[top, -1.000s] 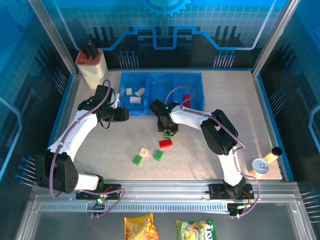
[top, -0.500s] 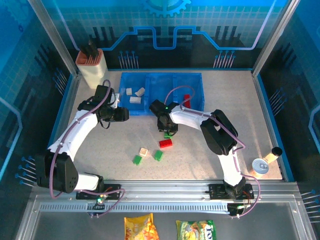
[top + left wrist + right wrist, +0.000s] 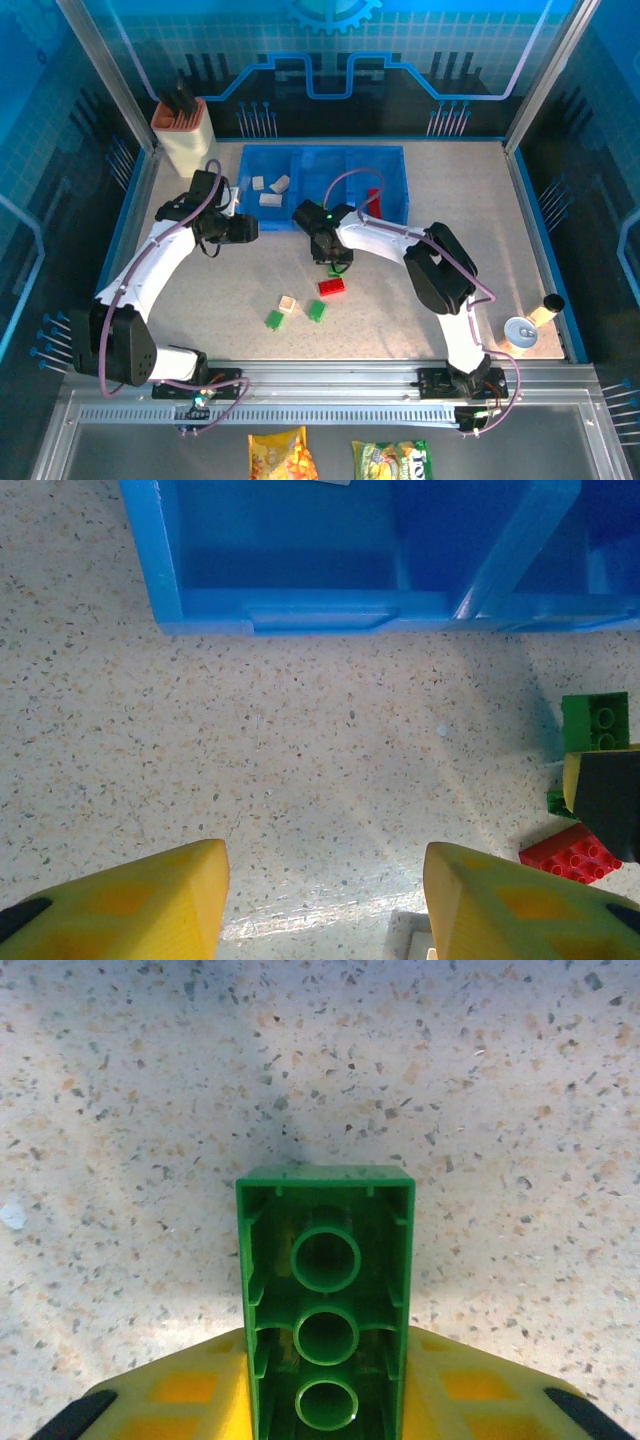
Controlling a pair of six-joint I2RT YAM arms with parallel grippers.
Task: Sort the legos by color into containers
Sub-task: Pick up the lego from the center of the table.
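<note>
My right gripper (image 3: pixel 327 1415) is shut on a green lego (image 3: pixel 326 1290), whose hollow underside faces the wrist camera, just above the speckled table. From above, that gripper (image 3: pixel 333 262) sits in front of the blue containers (image 3: pixel 322 226). The left bin holds cream legos (image 3: pixel 270 190) and the right bin a red one (image 3: pixel 373 198). My left gripper (image 3: pixel 325 900) is open over bare table near the tray's front wall (image 3: pixel 300 610). Loose on the table lie a red lego (image 3: pixel 331 287), a cream one (image 3: pixel 288 304) and three green ones (image 3: pixel 274 319) (image 3: pixel 316 310).
A beige holder with an orange rim (image 3: pixel 183 130) stands at the back left. A tin can (image 3: pixel 521 332) and a small cylinder (image 3: pixel 551 303) sit near the right front edge. Two snack bags (image 3: pixel 278 455) lie below the arm bases.
My right gripper has closed on the green lego and shifted slightly left and toward the tray. The left arm has stayed still.
</note>
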